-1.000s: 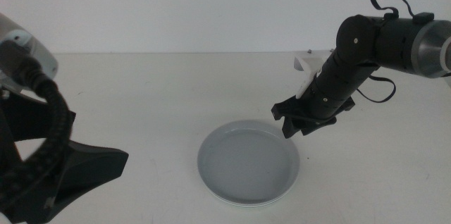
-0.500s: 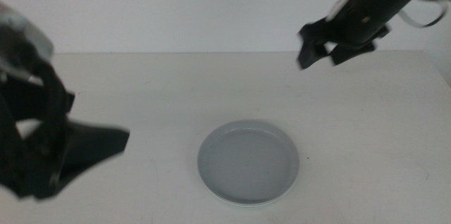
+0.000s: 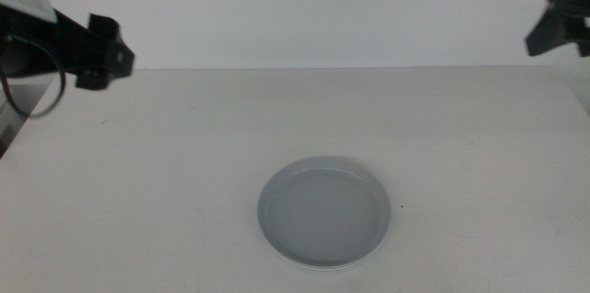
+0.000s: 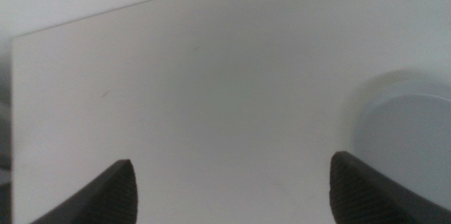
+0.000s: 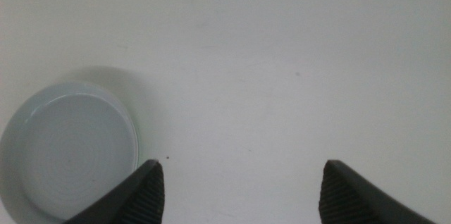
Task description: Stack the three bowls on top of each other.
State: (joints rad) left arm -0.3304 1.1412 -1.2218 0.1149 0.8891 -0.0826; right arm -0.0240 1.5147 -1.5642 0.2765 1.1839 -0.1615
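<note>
The bowls [image 3: 324, 213] sit nested near the table's [image 3: 184, 164] front, apparently all three, though rims below the top one barely show. Left gripper [image 4: 232, 182] and right gripper [image 5: 236, 185] hang released, well apart from them. Any descent risks nudging the stack askew.

the left arm [image 3: 78, 46] is showing matte black links under a white housing, a thin black cable looping beside it; the right arm [image 3: 562, 24] is showing black, with ribbed dark jaws
</note>
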